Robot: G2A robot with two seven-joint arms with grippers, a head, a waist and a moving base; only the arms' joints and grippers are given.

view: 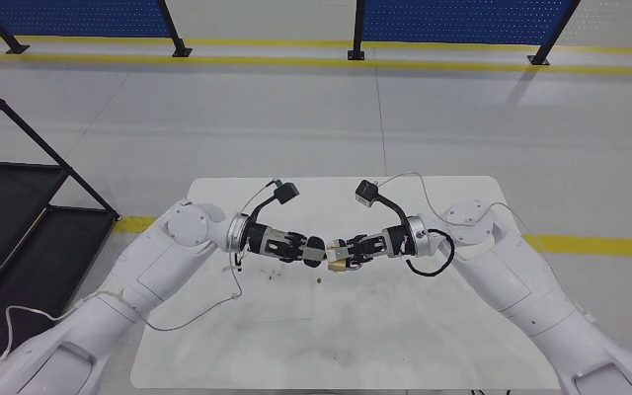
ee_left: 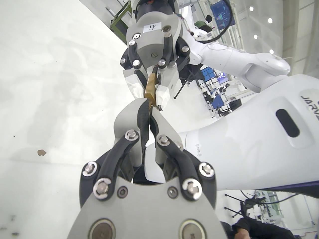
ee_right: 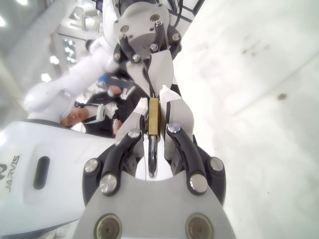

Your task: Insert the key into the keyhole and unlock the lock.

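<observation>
A: Nearest the lens, the right tool (ee_right: 154, 100) is clamped on the brass lock (ee_right: 154, 120). Its pads lie flat on the two broad faces, and the steel shackle (ee_right: 152, 155) points back toward the wrist.

B: And the keyhole end?

A: It faces away, toward the left tool (ee_left: 149, 110). That one is pinched narrow on the key (ee_left: 151, 107). Only a dark sliver shows between its pads, right at the lock's end face.

B: So the key is in?

A: I cannot tell how deep. The two tools meet nose to nose in one line, with the key at the lock's end. I judge insertion begun or nearly done.

B: Unlocked yet?

A: I'd say not. The shackle sits close against the body, with no gap that I can see. The turn of the key is left, and then the shackle must spring free.

B: Where is all this?

A: Held off the tabletop (view: 444, 336), above its middle, about even between the left and right edges and a little nearer the far edge. A small brown speck (view: 318, 283) lies on the tabletop just to the near side.
</observation>
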